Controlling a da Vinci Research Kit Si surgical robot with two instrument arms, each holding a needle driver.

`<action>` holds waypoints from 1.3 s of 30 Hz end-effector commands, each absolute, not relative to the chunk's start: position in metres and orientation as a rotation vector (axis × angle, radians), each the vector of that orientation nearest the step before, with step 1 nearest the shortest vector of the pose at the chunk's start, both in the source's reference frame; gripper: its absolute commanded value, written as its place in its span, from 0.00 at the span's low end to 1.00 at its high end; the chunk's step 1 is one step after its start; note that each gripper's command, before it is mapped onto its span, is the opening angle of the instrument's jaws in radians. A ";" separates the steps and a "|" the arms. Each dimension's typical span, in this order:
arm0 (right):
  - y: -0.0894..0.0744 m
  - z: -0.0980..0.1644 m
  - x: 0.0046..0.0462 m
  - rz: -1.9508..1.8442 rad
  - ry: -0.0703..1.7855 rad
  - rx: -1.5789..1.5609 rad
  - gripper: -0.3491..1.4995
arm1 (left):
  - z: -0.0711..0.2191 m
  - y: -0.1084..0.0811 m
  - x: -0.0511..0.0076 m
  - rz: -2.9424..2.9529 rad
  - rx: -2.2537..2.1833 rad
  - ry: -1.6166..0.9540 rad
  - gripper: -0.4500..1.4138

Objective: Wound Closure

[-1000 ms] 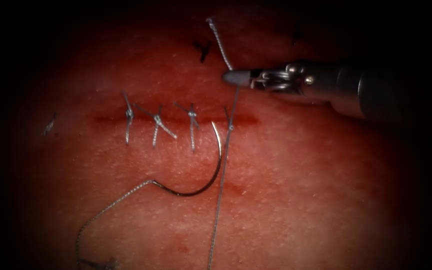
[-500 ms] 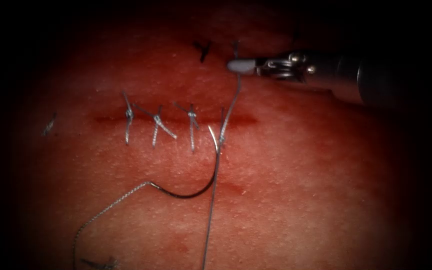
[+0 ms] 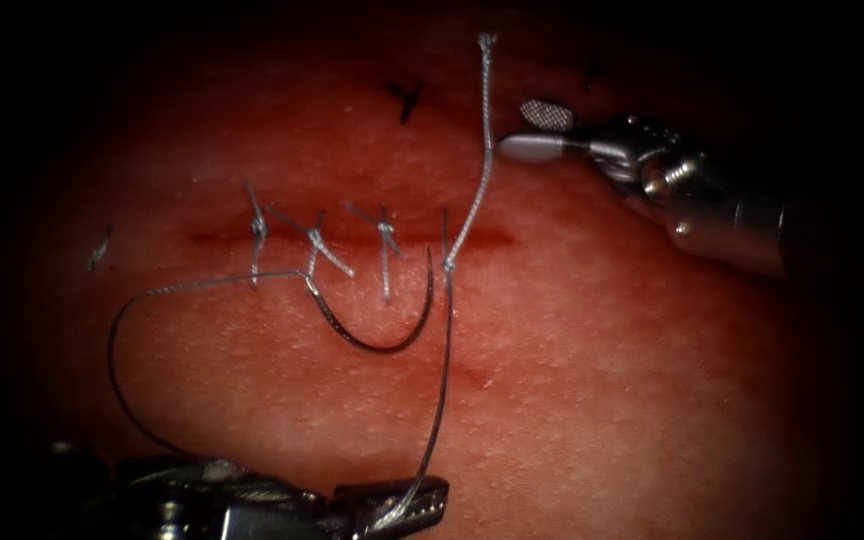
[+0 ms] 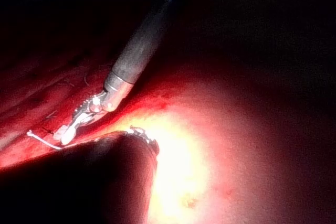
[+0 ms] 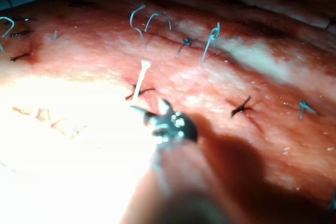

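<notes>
The right arm's steel needle driver, since opened, has released the grey braided thread; the left arm's tool now grips it near. The curved steel needle lies free on the tissue.

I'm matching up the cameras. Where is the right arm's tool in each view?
Endoscope view: right tool, upper right, jaws open and empty, beside the upright thread end.
Left wrist view: right tool, tips by that thread end.
Right wrist view: right tool, close up, beside that thread end.
Shared landmark: the thread end.
Left tool grips the thread; needle lies on the tissue.
</notes>
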State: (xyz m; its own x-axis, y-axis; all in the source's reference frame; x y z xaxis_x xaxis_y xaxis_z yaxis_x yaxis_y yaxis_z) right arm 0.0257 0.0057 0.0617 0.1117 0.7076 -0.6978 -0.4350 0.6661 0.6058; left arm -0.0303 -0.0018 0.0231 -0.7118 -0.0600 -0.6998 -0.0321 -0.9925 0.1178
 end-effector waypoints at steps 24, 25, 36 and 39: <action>0.001 0.056 0.0280 0.616 1.252 0.067 0.36 | 0.033 0.015 -0.0282 -2.921 1.117 -0.096 0.00; 0.001 0.056 0.0285 0.615 1.255 0.066 0.36 | 0.033 0.016 -0.0280 -2.923 1.113 -0.098 0.00; -0.002 0.056 0.0336 0.575 1.336 0.086 0.16 | 0.039 0.019 -0.0282 -2.984 0.984 -0.147 0.00; -0.002 0.055 0.0340 0.576 1.369 0.080 0.13 | 0.041 0.019 -0.0284 -2.993 0.943 -0.181 0.00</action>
State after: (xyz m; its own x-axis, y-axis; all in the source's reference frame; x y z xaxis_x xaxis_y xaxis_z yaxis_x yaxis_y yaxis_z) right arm 0.0331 -0.0023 0.0551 0.0845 0.4314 -0.8982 -0.3432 0.8589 0.3802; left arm -0.0277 0.0182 0.0416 -0.8265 -0.0324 -0.5620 -0.0351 -0.9934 0.1088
